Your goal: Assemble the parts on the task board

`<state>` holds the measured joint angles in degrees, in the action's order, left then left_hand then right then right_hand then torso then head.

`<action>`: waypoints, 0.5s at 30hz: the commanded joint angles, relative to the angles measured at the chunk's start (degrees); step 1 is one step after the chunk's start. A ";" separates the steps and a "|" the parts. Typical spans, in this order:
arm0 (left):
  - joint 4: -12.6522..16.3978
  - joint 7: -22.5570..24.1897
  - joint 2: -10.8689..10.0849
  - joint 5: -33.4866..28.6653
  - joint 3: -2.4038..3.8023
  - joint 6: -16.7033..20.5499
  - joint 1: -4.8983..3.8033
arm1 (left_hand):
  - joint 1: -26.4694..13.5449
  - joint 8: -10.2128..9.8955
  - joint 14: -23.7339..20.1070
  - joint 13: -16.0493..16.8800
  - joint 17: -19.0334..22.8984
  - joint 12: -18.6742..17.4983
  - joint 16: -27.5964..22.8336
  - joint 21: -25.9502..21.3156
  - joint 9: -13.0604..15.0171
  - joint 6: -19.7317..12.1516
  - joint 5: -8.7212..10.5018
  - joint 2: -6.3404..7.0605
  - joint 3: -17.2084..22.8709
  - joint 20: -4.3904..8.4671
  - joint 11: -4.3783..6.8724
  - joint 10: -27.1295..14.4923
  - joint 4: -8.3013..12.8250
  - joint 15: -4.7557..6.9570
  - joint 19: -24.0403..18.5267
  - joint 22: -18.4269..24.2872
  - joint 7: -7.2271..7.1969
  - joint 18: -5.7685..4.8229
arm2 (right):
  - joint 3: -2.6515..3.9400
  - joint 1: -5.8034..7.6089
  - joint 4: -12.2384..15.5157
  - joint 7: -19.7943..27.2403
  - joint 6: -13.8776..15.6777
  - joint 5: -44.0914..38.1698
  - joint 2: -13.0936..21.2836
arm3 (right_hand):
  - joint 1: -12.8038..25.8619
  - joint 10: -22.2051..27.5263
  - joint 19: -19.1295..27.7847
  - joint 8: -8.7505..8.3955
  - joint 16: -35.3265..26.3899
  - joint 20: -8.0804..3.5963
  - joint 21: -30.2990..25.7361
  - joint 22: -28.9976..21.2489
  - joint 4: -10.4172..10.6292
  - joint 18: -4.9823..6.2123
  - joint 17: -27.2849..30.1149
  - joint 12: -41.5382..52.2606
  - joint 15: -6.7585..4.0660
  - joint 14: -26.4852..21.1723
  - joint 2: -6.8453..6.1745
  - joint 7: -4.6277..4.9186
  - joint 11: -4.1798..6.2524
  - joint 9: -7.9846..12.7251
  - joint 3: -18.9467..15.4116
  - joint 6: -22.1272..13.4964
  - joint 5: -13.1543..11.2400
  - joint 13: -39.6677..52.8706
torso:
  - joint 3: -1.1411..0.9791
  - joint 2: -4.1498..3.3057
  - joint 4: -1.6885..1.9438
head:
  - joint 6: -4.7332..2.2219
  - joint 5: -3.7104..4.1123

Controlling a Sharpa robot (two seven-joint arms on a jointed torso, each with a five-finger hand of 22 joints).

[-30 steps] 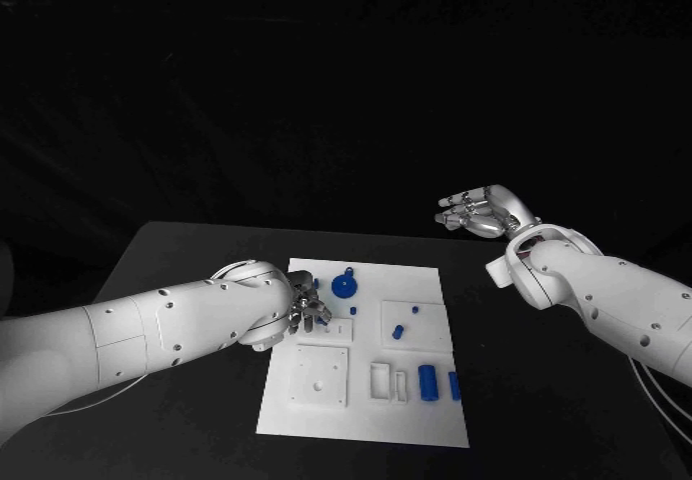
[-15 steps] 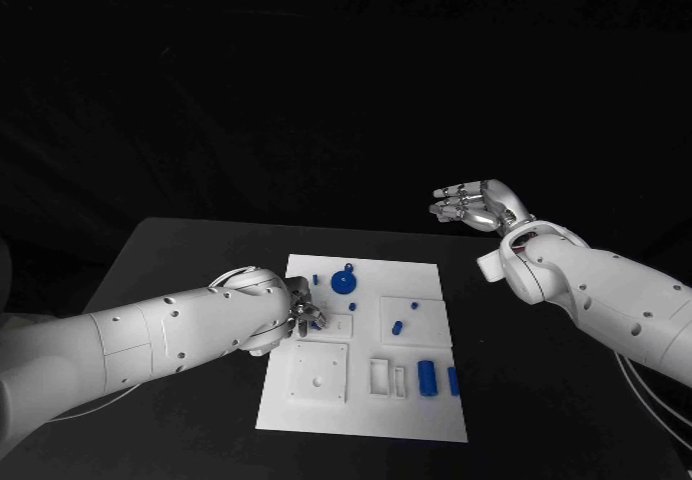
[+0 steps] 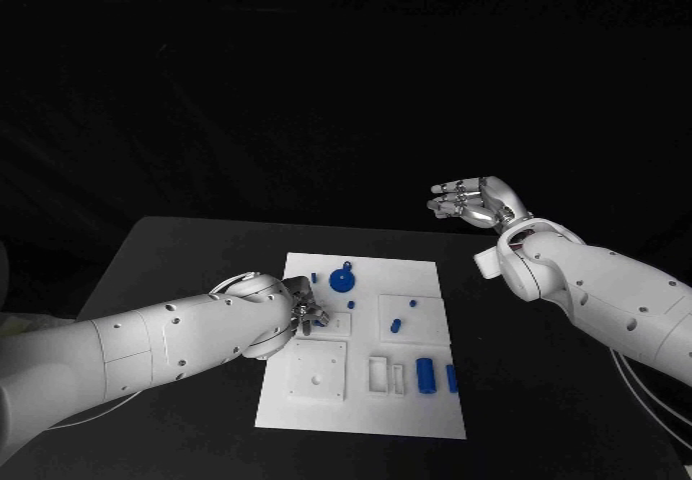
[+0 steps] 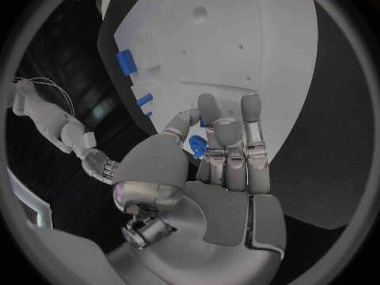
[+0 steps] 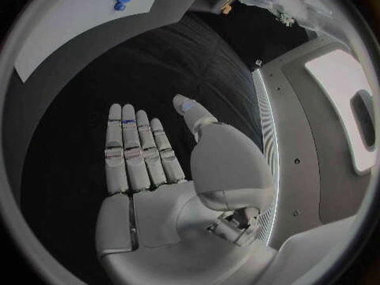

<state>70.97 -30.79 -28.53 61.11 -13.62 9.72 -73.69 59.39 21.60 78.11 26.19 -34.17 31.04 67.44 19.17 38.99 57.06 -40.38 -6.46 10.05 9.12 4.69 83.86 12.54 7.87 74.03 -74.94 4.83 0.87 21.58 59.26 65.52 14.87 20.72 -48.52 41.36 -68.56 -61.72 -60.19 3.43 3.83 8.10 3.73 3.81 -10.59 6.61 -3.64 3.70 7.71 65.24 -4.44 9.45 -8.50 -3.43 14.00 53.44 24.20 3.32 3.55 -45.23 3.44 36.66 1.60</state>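
While right hand (image 3: 473,203) aloft, fingers spread: left hand (image 3: 307,310), fingers closed, over task board (image 3: 418,405).

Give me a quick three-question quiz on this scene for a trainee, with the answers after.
1. True or false: the right hand holds a blue part.
2. Which hand is over the task board? A left hand, B right hand, C both.
3. Fill in: seen from the robot, the round blue part lies near the board's ____ edge.
Key: 1 false, the right hand is empty; 2 A; 3 far.
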 commanded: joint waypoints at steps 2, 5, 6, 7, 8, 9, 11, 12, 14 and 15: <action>0.79 0.91 -0.06 0.59 0.02 4.57 0.18 | 0.18 0.27 0.55 0.14 -0.93 -0.48 -0.56 0.22 6.14 6.75 -0.39 0.68 3.49 -0.14 0.43 1.89 3.55 0.04 0.53 -1.00 -5.97 -0.52 | 0.03 0.00 -0.19 1.00 -0.97 0.43 -0.20 | -0.45 0.43 0.35 -0.08 -0.27 -0.04 0.26 -0.05 -0.04 0.53 0.06 -0.19 0.03 -0.33 0.07 0.03 0.07 0.09 -0.44 -0.44 0.29 0.00 | 0.01 -0.02 0.06 | 0.13 0.04; 1.04 0.93 -0.14 0.79 0.03 5.53 0.23 | 0.14 0.38 0.78 0.22 -1.50 -0.42 -0.45 0.26 6.12 6.83 -0.66 0.79 3.44 -0.12 0.45 2.03 3.57 0.09 0.61 -1.01 -6.03 -0.50 | 0.03 -0.01 -0.28 0.98 -1.06 0.43 -0.28 | -0.46 0.46 0.40 -0.09 -0.27 -0.02 0.28 -0.05 -0.06 0.54 0.06 -0.20 0.02 -0.38 0.10 0.03 0.06 0.09 -0.52 -0.48 0.42 -0.01 | 0.05 0.01 0.01 | 0.15 -0.02; 1.12 0.94 -0.17 0.86 0.03 5.89 0.26 | 0.15 0.42 0.92 0.26 -1.78 -0.36 -0.39 0.30 6.09 6.92 -0.73 0.85 3.43 -0.11 0.49 2.13 3.59 0.10 0.69 -1.02 -6.07 -0.49 | 0.03 -0.01 -0.31 0.97 -1.09 0.43 -0.31 | -0.46 0.46 0.40 -0.09 -0.27 -0.02 0.28 -0.05 -0.06 0.54 0.06 -0.20 0.02 -0.38 0.10 0.03 0.06 0.09 -0.52 -0.48 0.42 -0.01 | 0.05 0.01 0.01 | 0.15 -0.02; 1.18 0.95 -0.20 0.92 0.03 6.18 0.28 | 0.03 0.50 1.19 0.36 -2.36 -0.21 -0.15 0.38 6.06 7.10 -0.77 0.91 3.35 -0.09 0.57 2.24 3.54 0.16 0.80 -1.04 -6.16 -0.48 | 0.03 -0.01 -0.34 0.95 -1.13 0.43 -0.32 | -0.46 0.46 0.40 -0.09 -0.27 -0.02 0.28 -0.05 -0.06 0.54 0.06 -0.20 0.02 -0.38 0.10 0.03 0.06 0.09 -0.52 -0.48 0.42 -0.01 | 0.07 0.01 -0.01 | 0.16 -0.03; 1.22 0.96 -0.23 0.96 0.04 6.37 0.30 | 0.03 0.54 1.26 0.39 -2.65 -0.14 -0.06 0.41 6.05 7.19 -0.78 0.90 3.34 -0.08 0.53 2.30 3.55 0.14 0.84 -1.04 -6.18 -0.48 | 0.03 -0.01 -0.36 0.92 -1.17 0.43 -0.33 | -0.43 0.50 0.48 -0.09 -0.27 0.00 0.27 -0.05 -0.06 0.54 0.06 -0.19 0.02 -0.43 0.13 0.02 0.06 0.09 -0.59 -0.43 0.46 0.00 | 0.07 -0.01 -0.01 | 0.17 0.00; 1.25 0.95 -0.25 1.00 0.04 6.45 0.32 | 0.00 0.56 1.34 0.44 -2.87 -0.05 0.01 0.44 6.03 7.24 -0.80 0.93 3.31 -0.09 0.52 2.34 3.54 0.15 0.87 -1.04 -6.19 -0.48 | 0.03 -0.01 -0.38 0.89 -1.20 0.43 -0.33 | -0.43 0.50 0.48 -0.09 -0.27 0.00 0.27 -0.05 -0.06 0.54 0.06 -0.19 0.02 -0.43 0.13 0.02 0.06 0.09 -0.59 -0.43 0.46 0.00 | 0.06 -0.01 0.00 | 0.17 0.01; 1.30 0.86 -0.28 1.05 0.04 6.30 0.41 | -0.18 0.65 1.50 0.52 -3.58 0.25 -0.09 0.52 5.86 7.48 -0.68 0.91 3.09 -0.22 0.43 2.32 3.53 0.07 0.85 -1.03 -6.30 -0.37 | 0.03 -0.01 -0.45 0.83 -1.28 0.42 -0.36 | -0.43 0.50 0.48 -0.09 -0.27 0.00 0.27 -0.05 -0.06 0.54 0.06 -0.19 0.02 -0.43 0.13 0.02 0.06 0.09 -0.59 -0.43 0.46 0.00 | 0.03 -0.02 0.02 | 0.16 0.02; 1.30 0.80 -0.28 1.07 0.04 6.20 0.46 | -0.18 0.65 1.50 0.52 -3.58 0.25 -0.09 0.52 5.86 7.48 -0.68 0.91 3.09 -0.22 0.43 2.32 3.53 0.07 0.85 -1.03 -6.30 -0.37 | 0.03 -0.01 -0.48 0.80 -1.31 0.42 -0.37 | -0.43 0.50 0.48 -0.09 -0.27 0.00 0.27 -0.05 -0.06 0.54 0.06 -0.19 0.02 -0.43 0.13 0.02 0.06 0.09 -0.59 -0.43 0.46 0.00 | 0.02 -0.03 0.04 | 0.25 0.04; 1.26 0.71 -0.28 1.09 0.04 6.09 0.55 | -0.10 0.67 1.50 0.49 -3.65 0.23 -0.15 0.55 5.84 7.50 -0.71 0.90 3.11 -0.22 0.46 2.34 3.57 0.06 0.84 -1.04 -6.28 -0.36 | 0.03 -0.01 -0.55 0.74 -1.37 0.41 -0.41 | -0.45 0.52 0.53 -0.08 -0.27 0.03 0.28 -0.05 -0.13 0.54 0.06 -0.18 0.07 -0.48 0.13 0.02 0.05 0.09 -0.66 -0.42 0.58 0.00 | 0.02 -0.03 0.06 | 0.40 0.07; 1.21 0.66 -0.27 1.10 0.04 6.02 0.61 | -0.06 0.68 1.52 0.48 -3.76 0.23 -0.19 0.58 5.81 7.52 -0.84 0.93 3.15 -0.22 0.45 2.37 3.59 0.06 0.84 -1.04 -6.27 -0.34 | 0.03 -0.02 -0.60 0.72 -1.43 0.41 -0.44 | -0.45 0.52 0.53 -0.08 -0.27 0.03 0.28 -0.05 -0.13 0.54 0.06 -0.18 0.07 -0.48 0.13 0.02 0.05 0.09 -0.66 -0.42 0.58 0.00 | 0.00 -0.04 0.05 | 0.41 0.09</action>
<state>72.09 -30.56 -28.85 61.69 -13.60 14.59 -73.20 58.86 22.13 79.33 26.67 -37.87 31.11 67.41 19.39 38.99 57.88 -40.99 -5.48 10.46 8.92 4.91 84.05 12.97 7.88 74.65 -74.93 4.84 0.87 21.58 59.26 64.95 15.04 20.34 -48.29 41.02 -68.56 -61.73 -60.18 3.43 3.83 8.10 3.74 3.82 -10.60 6.61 -3.65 3.70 7.71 65.25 -4.45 9.45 -8.49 -3.44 13.69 53.44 24.42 3.33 3.58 -45.23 3.46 36.94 1.62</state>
